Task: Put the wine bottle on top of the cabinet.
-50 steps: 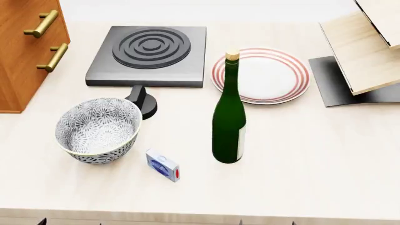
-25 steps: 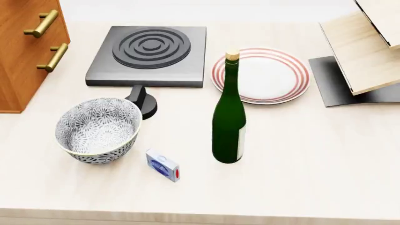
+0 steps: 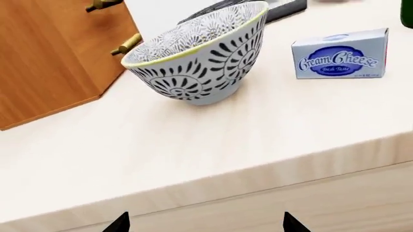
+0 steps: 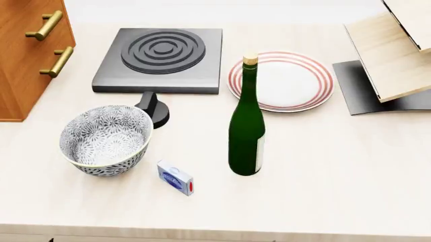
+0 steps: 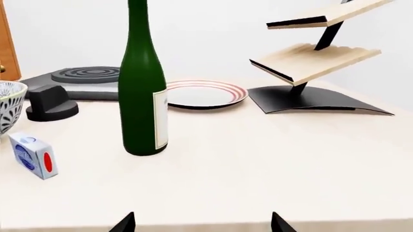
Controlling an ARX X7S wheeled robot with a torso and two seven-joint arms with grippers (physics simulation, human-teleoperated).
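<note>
The bottle [image 4: 247, 136], smooth dark green glass with a tan cork, stands upright mid-counter, at 3 o'clock from the patterned bowl [image 4: 104, 139]. My left gripper [image 3: 205, 223] and right gripper [image 5: 201, 222] are spread wide, empty, touching nothing. The wooden cabinet [image 4: 27, 55] stands at 10 o'clock.

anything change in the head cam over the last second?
Almost nothing. Dark specks at the bottom edge are barely in view, likely gripper tips. The tall dark green glass wine bottle stands untouched on the pale counter; the patterned ceramic bowl hasn't moved.
</note>
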